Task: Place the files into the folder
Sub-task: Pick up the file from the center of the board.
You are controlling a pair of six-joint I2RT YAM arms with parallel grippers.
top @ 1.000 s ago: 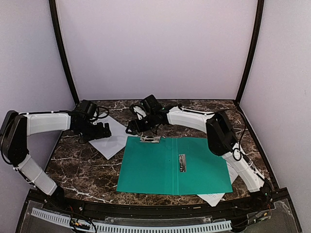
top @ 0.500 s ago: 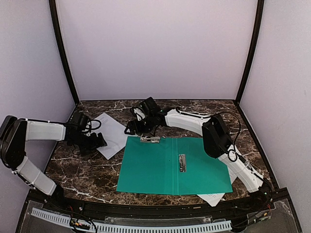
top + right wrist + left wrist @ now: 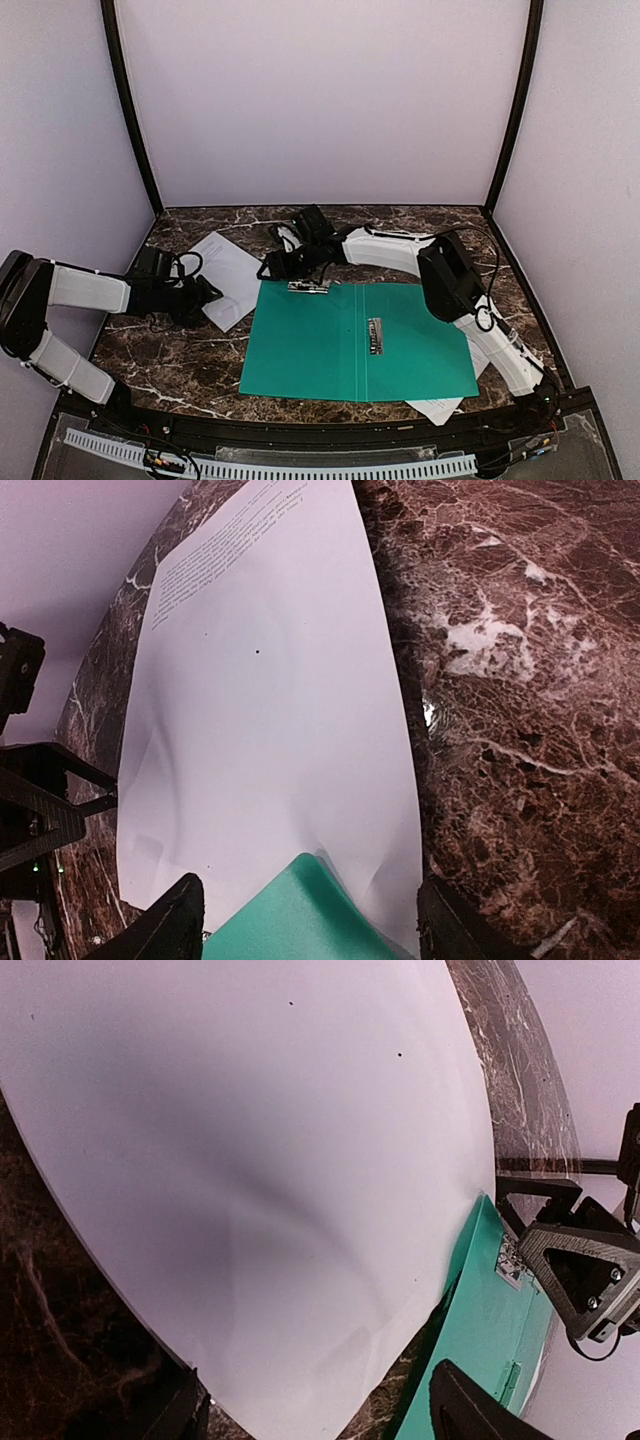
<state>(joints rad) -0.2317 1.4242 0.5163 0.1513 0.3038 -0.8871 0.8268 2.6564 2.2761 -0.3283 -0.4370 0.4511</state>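
The teal-green folder (image 3: pixel 330 345) lies open and flat in the middle of the table, with a metal clip (image 3: pixel 374 335) by its spine. One white sheet (image 3: pixel 232 272) lies left of the folder, its corner tucked under the folder's far left corner. A second sheet (image 3: pixel 440 408) pokes out from under the folder's near right corner. My left gripper (image 3: pixel 203 293) is open, low at the first sheet's (image 3: pixel 250 1160) near left edge. My right gripper (image 3: pixel 283 264) is open, its fingers astride the folder's far left corner (image 3: pixel 300 910) over that sheet (image 3: pixel 270 710).
Dark marble table (image 3: pixel 190 350) with pale walls on three sides. A second metal clip piece (image 3: pixel 308 287) lies at the folder's far edge. In the left wrist view the folder's edge (image 3: pixel 480 1320) and my right gripper's body (image 3: pixel 580 1270) show on the right.
My left arm has lowered and moved toward the near side, from above the sheet to its near left edge. The right gripper has barely moved. Sheets and folder lie as before.
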